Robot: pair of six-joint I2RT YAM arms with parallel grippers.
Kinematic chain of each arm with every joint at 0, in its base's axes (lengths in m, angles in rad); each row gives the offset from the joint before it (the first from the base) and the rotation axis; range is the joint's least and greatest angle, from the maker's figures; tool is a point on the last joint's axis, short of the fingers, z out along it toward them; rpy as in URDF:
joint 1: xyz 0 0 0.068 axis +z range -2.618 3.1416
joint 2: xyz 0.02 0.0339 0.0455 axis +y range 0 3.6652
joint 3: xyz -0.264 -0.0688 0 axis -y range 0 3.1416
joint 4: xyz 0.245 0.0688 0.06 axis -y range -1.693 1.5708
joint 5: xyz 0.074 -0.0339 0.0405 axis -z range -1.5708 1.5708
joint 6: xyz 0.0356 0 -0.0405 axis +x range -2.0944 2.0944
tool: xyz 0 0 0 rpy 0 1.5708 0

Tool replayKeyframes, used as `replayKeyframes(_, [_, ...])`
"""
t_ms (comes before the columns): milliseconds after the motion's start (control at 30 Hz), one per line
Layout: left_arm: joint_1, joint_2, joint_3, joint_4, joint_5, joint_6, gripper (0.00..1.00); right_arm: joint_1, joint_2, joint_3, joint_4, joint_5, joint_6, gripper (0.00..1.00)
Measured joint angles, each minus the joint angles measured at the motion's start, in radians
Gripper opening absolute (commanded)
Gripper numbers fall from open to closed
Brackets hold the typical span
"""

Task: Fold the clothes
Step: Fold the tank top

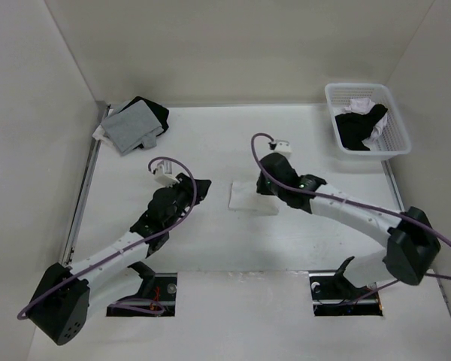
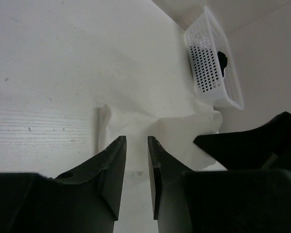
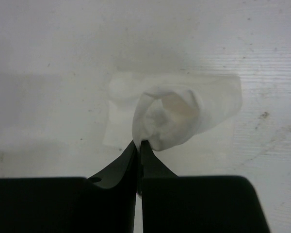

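Currently the garment (image 1: 246, 198) lies mid-table (image 1: 210, 248) between the two grippers, gathered into a small, roughly rectangular pad.

Right gripper (image 3: 138, 142): jaws pinched together on one edge of the garment, with that edge raised into a loose curl. Left gripper (image 2: 136, 140): fingers parted and grasping nothing, poised in the air to the left of the garment.

Step in hand, as judged: carrying the raised edge across to lay a fold. The pinch should be kept firm and the edge carried low, so the curl lays flat rather than rolling under. The left fingers would serve best pressing the bottom layer down so it does not drag along. Let go only once the edges line up.

Materials: the fabric is thin, soft, limp and white. It creases gently, and the curl looks faintly translucent. The table is matt white and lightly scuffed, giving poor contrast with the garment. The basket (image 1: 397, 134) is perforated white plastic and stands well apart in the far right corner.
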Motion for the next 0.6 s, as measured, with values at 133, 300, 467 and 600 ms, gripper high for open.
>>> replayKeyframes(133, [0.032,-0.050,-0.006,-0.007,0.007,-0.001,0.24,0.071,0.173,0.146,-0.047,0.019,0.002,0.08])
replayKeyframes(300, [0.087,-0.084,-0.034,-0.021,0.025,-0.008,0.25,0.129,0.389,0.296,-0.078,0.027,0.029,0.35])
replayKeyframes(467, [0.136,-0.086,-0.049,-0.034,0.058,-0.015,0.25,0.172,0.481,0.336,-0.089,0.028,0.053,0.39])
replayKeyframes(600, [0.144,-0.080,-0.049,-0.034,0.066,-0.017,0.25,0.197,0.407,0.277,-0.027,0.026,0.058,0.33])
